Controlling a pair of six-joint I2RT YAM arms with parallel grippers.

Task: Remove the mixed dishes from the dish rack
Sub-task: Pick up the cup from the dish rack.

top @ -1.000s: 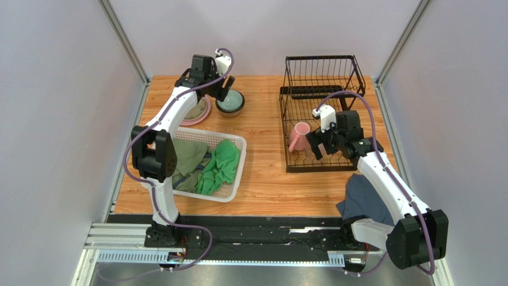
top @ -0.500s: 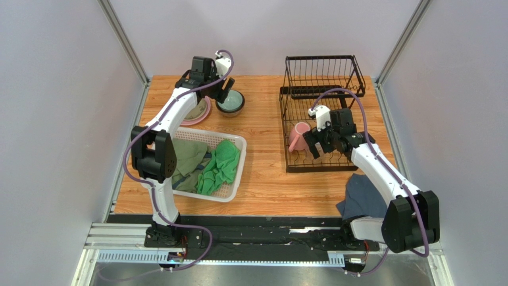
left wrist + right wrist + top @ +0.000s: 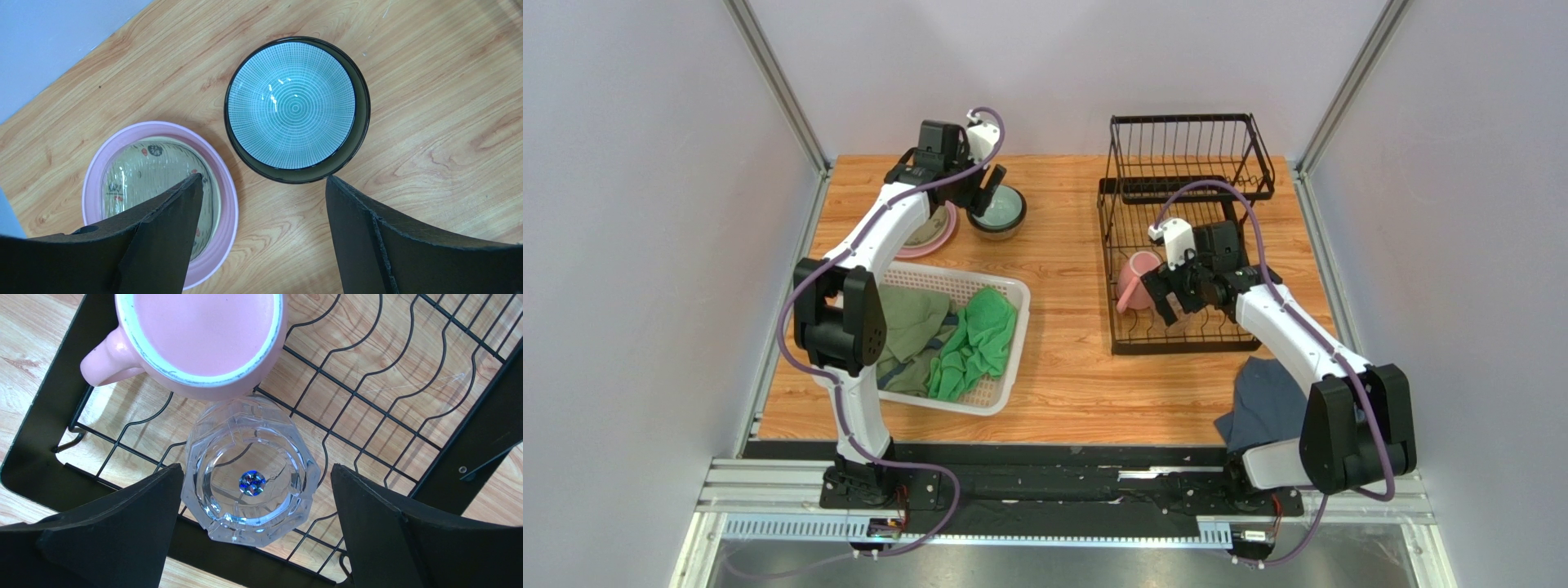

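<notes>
The teal bowl stands in the brown-olive bowl beside the pink plate, which carries a smaller cream plate. My left gripper is open and empty above the gap between them; it also shows in the top view. The pink mug and the clear glass cup stand on the lower tray of the black dish rack. My right gripper is open, its fingers on either side of the glass cup without touching it. The grey plate is out of view.
A white mesh basket with green cloths sits at the front left. A dark blue-grey cloth lies at the front right, beside the rack. The rack's upper shelf stands at the back right.
My right gripper has moved down and a little left over the rack's lower tray, closer to the pink mug. The left gripper has barely moved.
</notes>
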